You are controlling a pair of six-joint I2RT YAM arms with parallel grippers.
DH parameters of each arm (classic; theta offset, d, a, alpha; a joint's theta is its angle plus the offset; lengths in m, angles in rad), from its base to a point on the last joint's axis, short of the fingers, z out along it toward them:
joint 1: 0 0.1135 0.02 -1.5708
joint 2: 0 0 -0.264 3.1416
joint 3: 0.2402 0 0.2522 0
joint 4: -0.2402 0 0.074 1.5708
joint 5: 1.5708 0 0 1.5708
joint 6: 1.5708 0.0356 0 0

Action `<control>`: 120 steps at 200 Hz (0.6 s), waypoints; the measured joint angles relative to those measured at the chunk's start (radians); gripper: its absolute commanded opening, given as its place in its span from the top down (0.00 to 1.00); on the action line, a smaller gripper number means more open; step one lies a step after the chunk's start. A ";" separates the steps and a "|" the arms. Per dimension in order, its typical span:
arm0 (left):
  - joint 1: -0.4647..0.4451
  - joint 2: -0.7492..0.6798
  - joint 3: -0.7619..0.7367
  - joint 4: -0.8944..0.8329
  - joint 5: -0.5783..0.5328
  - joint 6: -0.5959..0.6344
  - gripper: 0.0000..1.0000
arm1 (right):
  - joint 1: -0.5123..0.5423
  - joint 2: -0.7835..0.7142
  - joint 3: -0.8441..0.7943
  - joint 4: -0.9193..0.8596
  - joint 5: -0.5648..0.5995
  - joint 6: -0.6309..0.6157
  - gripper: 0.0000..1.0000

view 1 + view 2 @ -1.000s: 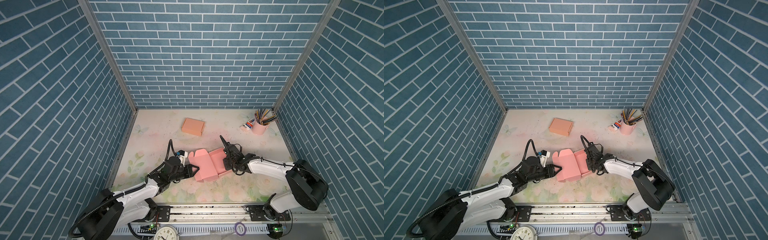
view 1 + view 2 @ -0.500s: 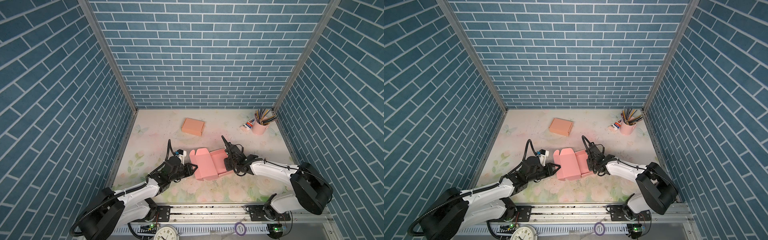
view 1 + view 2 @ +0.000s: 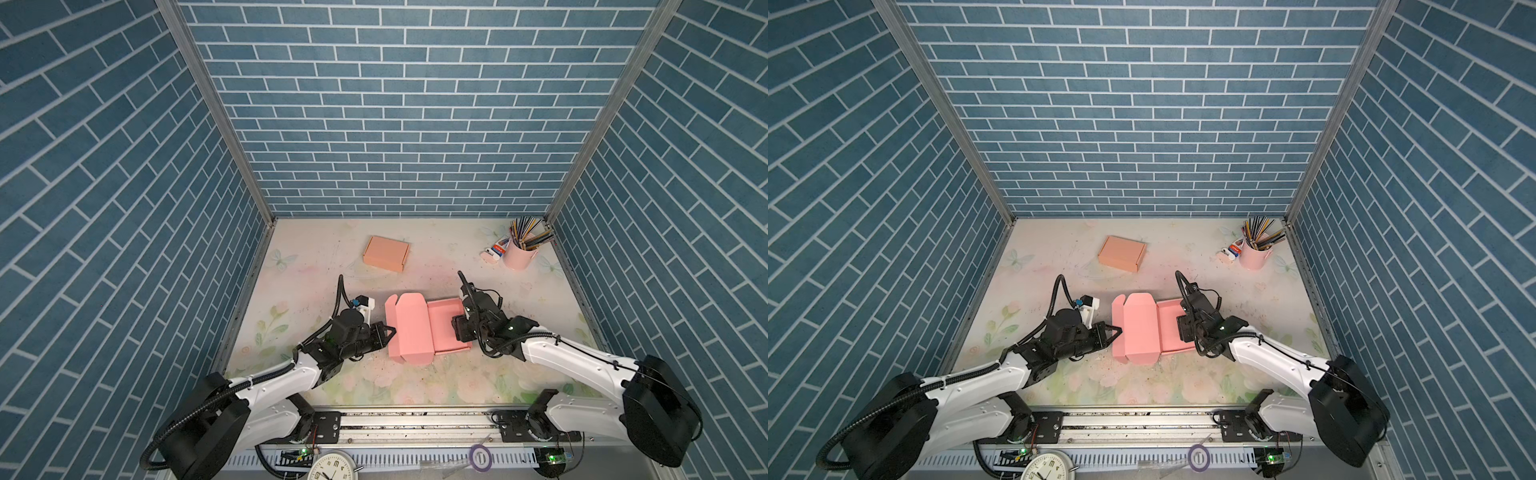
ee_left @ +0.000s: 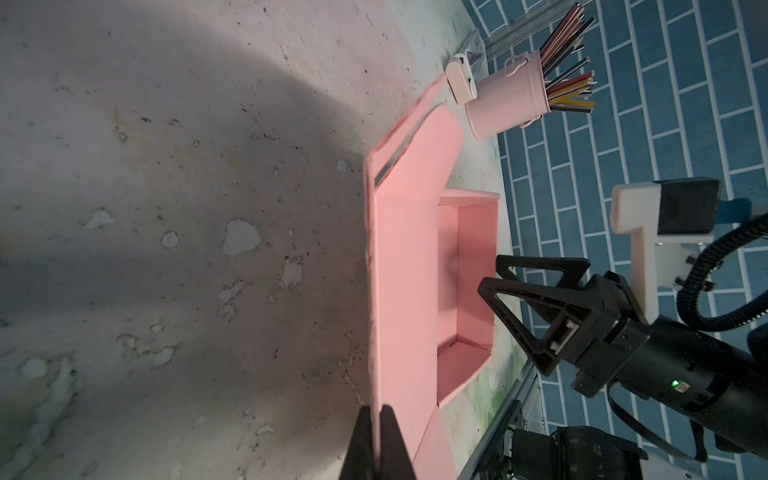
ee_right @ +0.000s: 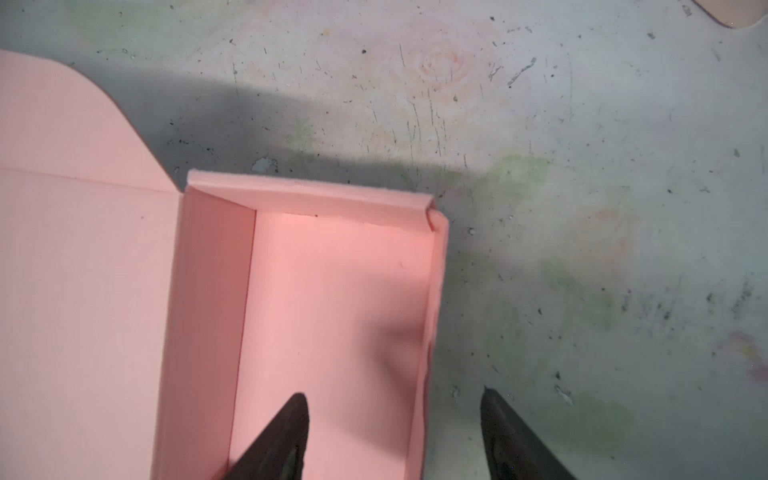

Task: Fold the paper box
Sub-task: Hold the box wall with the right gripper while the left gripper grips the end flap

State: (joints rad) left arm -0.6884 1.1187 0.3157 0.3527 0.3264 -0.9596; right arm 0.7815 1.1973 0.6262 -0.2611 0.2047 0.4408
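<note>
Left gripper (image 4: 377, 411) pinches the box (image 3: 411, 328) lid's outer edge; right gripper (image 5: 393, 392), jaws wide, straddles its right wall; closed box and pencil cup behind.

The left arm (image 3: 274, 380) and right arm (image 3: 573, 361) have white shells and big round black joints. A ribbed black hose (image 3: 216, 392) loops along the left one. The right pincer (image 4: 491, 273) has black fingers (image 4: 515, 328) shaped like hollow triangles, and a tiny green light (image 4: 675, 383) glows behind it.
</note>
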 measured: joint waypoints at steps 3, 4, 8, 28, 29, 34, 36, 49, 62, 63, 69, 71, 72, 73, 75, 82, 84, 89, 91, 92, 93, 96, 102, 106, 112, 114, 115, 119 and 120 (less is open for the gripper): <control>0.000 0.000 0.002 -0.002 0.000 0.003 0.96 | 0.003 -0.010 -0.002 -0.007 0.003 0.000 0.33; 0.000 0.000 0.003 -0.003 0.000 0.004 0.97 | 0.004 -0.012 -0.002 -0.008 0.004 0.000 0.33; 0.000 0.000 0.006 -0.008 0.000 0.006 0.97 | 0.010 -0.025 -0.004 -0.018 0.008 0.000 0.33; 0.000 -0.002 0.024 -0.036 0.000 0.026 0.96 | 0.050 -0.094 -0.005 -0.061 0.030 0.000 0.33; 0.000 -0.002 0.026 -0.039 0.000 0.029 0.96 | 0.051 -0.097 -0.005 -0.062 0.031 0.000 0.33; 0.000 -0.004 0.030 -0.047 0.000 0.034 0.96 | 0.060 -0.114 -0.005 -0.069 0.036 0.000 0.33; 0.000 -0.004 0.032 -0.050 0.000 0.038 0.96 | 0.063 -0.121 -0.005 -0.072 0.039 0.000 0.33; 0.000 -0.006 0.046 -0.071 0.004 0.062 0.96 | 0.080 -0.161 -0.004 -0.087 0.051 -0.002 0.33; -0.001 -0.006 0.070 -0.102 0.011 0.092 0.96 | 0.088 -0.193 -0.003 -0.099 0.055 -0.005 0.33; -0.001 -0.006 0.072 -0.105 0.012 0.095 0.96 | 0.088 -0.195 -0.003 -0.100 0.055 -0.005 0.33; -0.001 -0.005 0.087 -0.121 0.016 0.110 0.97 | 0.089 -0.208 -0.002 -0.106 0.056 -0.010 0.33; -0.001 -0.005 0.093 -0.128 0.018 0.119 0.97 | 0.090 -0.212 -0.002 -0.106 0.056 -0.012 0.33; -0.001 -0.004 0.097 -0.134 0.019 0.122 0.97 | 0.090 -0.214 -0.002 -0.107 0.056 -0.012 0.33; -0.001 -0.004 0.100 -0.136 0.019 0.123 0.97 | 0.090 -0.217 -0.002 -0.108 0.056 -0.012 0.33; -0.001 -0.003 0.107 -0.143 0.021 0.132 0.97 | 0.091 -0.220 -0.002 -0.108 0.056 -0.013 0.33; -0.001 0.000 0.132 -0.169 0.028 0.153 0.97 | 0.093 -0.237 -0.001 -0.112 0.055 -0.021 0.33; -0.002 0.002 0.142 -0.179 0.028 0.166 0.97 | 0.094 -0.243 -0.001 -0.113 0.054 -0.023 0.33; -0.002 0.005 0.163 -0.199 0.033 0.182 0.97 | 0.094 -0.256 -0.001 -0.113 0.053 -0.028 0.33; -0.002 0.006 0.172 -0.210 0.035 0.193 0.97 | 0.095 -0.262 -0.001 -0.113 0.052 -0.030 0.33; -0.002 0.006 0.175 -0.212 0.035 0.195 0.97 | 0.095 -0.264 -0.001 -0.113 0.051 -0.030 0.33; -0.002 0.006 0.181 -0.220 0.035 0.200 0.97 | 0.095 -0.267 -0.001 -0.113 0.051 -0.031 0.33; -0.002 0.006 0.193 -0.233 0.037 0.214 0.96 | 0.096 -0.277 -0.001 -0.113 0.049 -0.032 0.33; -0.002 0.006 0.217 -0.261 0.038 0.239 0.97 | 0.097 -0.296 -0.001 -0.109 0.041 -0.040 0.32; -0.002 0.006 0.233 -0.281 0.039 0.255 0.97 | 0.097 -0.307 -0.001 -0.104 0.035 -0.044 0.32; -0.002 0.005 0.257 -0.311 0.038 0.282 0.97 | 0.098 -0.327 -0.002 -0.092 0.026 -0.051 0.32; -0.002 0.005 0.265 -0.321 0.038 0.290 0.97 | 0.098 -0.333 -0.003 -0.087 0.022 -0.055 0.31; -0.002 0.005 0.268 -0.324 0.037 0.293 0.97 | 0.098 -0.336 -0.004 -0.084 0.020 -0.056 0.31; -0.002 0.004 0.284 -0.348 0.037 0.314 0.97 | 0.098 -0.351 -0.008 -0.068 0.010 -0.061 0.30; -0.002 0.003 0.286 -0.351 0.037 0.316 0.96 | 0.098 -0.353 -0.008 -0.066 0.009 -0.062 0.30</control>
State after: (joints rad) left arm -0.6907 1.1221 0.6022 0.0013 0.3634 -0.6434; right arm 0.8795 0.8440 0.6178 -0.3267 0.2134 0.3790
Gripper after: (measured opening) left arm 0.056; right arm 0.682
